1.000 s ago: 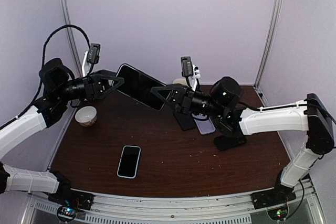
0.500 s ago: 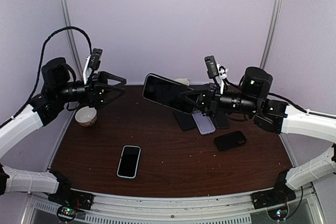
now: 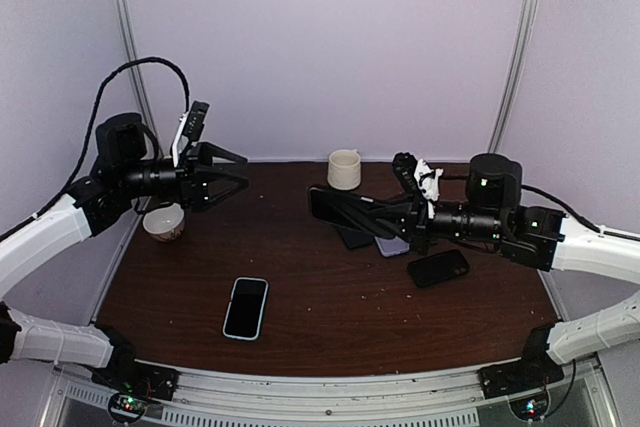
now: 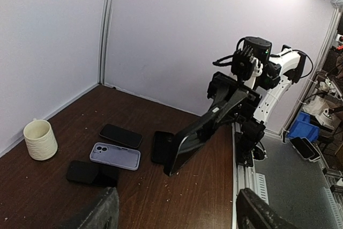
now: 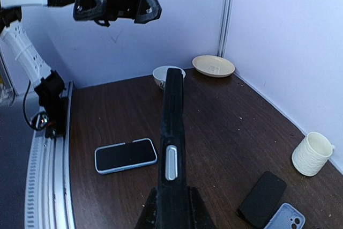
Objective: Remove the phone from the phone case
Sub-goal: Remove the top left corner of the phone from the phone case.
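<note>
My right gripper [image 3: 385, 217] is shut on a black phone in a black case [image 3: 335, 209] and holds it edge-up above the middle of the table. In the right wrist view the phone [image 5: 172, 132] stands edge-on between the fingers of that gripper [image 5: 172, 207], with a silver side button showing. My left gripper [image 3: 235, 177] is open and empty, in the air at the left, well apart from the phone. In the left wrist view the held phone [image 4: 185, 148] tilts down toward the table, ahead of the spread fingers [image 4: 102, 213].
A blue-cased phone [image 3: 246, 307] lies face up near the front. A lavender empty case [image 3: 392, 242], a black case [image 3: 352, 237] and a black phone [image 3: 438, 267] lie under the right arm. A mug [image 3: 344, 169] stands at the back, and a bowl [image 3: 164, 221] at the left.
The left gripper opened wider and stayed at the left. The right gripper carried the phone to the right and down toward the table.
</note>
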Controlling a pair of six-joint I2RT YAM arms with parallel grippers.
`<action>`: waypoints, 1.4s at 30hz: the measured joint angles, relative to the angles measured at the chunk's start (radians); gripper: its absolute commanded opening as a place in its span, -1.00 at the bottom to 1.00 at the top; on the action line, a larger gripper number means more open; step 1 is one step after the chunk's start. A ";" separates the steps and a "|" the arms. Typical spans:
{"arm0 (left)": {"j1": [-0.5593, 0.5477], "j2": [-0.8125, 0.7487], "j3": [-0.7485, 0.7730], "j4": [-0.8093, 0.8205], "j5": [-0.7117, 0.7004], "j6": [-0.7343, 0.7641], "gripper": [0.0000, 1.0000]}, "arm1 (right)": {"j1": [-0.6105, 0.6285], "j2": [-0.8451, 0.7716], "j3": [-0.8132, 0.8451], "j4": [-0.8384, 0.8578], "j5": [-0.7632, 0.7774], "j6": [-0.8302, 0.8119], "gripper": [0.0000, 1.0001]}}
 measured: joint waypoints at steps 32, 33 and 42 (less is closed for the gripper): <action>-0.235 -0.071 -0.083 -0.205 0.174 0.485 0.02 | 0.008 0.016 0.064 -0.317 -0.359 -0.433 -1.00; -0.242 -0.068 -0.083 -0.205 0.177 0.489 0.02 | 0.011 0.016 0.064 -0.315 -0.362 -0.434 -1.00; -0.323 -0.018 -0.083 -0.224 0.159 0.531 -0.04 | 0.061 0.071 0.113 -0.303 -0.375 -0.446 -1.00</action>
